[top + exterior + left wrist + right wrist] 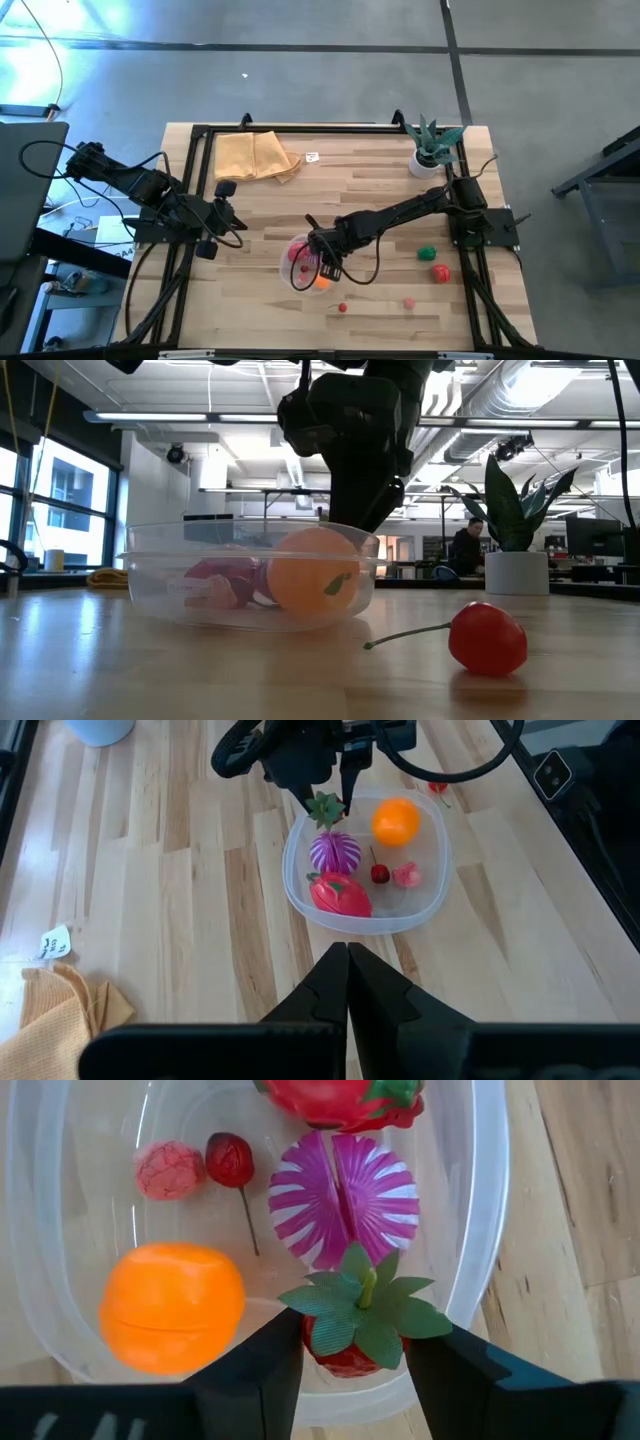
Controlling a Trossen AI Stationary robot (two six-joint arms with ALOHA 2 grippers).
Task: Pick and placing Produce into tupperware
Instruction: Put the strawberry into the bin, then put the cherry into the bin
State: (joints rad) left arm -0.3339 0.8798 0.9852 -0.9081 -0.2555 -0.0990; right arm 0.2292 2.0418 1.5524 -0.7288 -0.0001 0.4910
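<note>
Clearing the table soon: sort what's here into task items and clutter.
Job:
clear plastic tupperware
orange toy fruit
leafy red strawberry between right gripper fingers
loose red cherry

Lying about:
folded yellow cloth
potted green plant

tupperware (434,892): crowded | right gripper (330,802) overhead | surrounding table (380,190) open

The scene is bright and evenly lit. In the high view, glare whitens the floor (60,60) at upper left. In the low view, ceiling strip lights (190,417) and windows (60,500) at left glow behind the dark, backlit right arm (350,430), while the near tabletop (200,680) blurs along the bottom edge.
</note>
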